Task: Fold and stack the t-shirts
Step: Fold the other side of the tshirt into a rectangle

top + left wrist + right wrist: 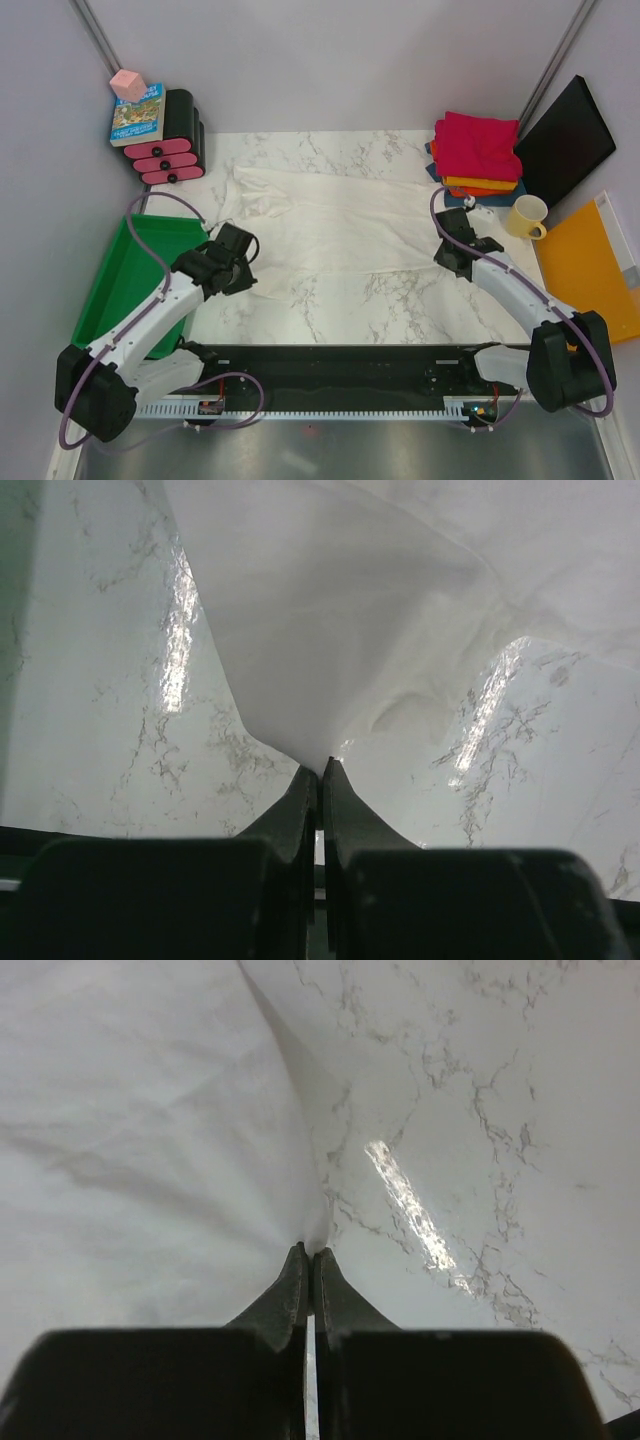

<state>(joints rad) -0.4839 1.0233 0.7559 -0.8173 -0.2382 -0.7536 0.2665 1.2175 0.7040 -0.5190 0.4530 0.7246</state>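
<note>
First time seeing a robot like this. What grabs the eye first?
An off-white t-shirt lies spread across the middle of the marble table, and the left arm and right arm each have their jaws pinched shut on its near edge. At the far right corner sits a stack of folded shirts, magenta on top.

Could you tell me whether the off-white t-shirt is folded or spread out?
Spread out: the off-white t-shirt lies wide and wrinkled across the table, with the left gripper and right gripper each shut on an edge.
</note>
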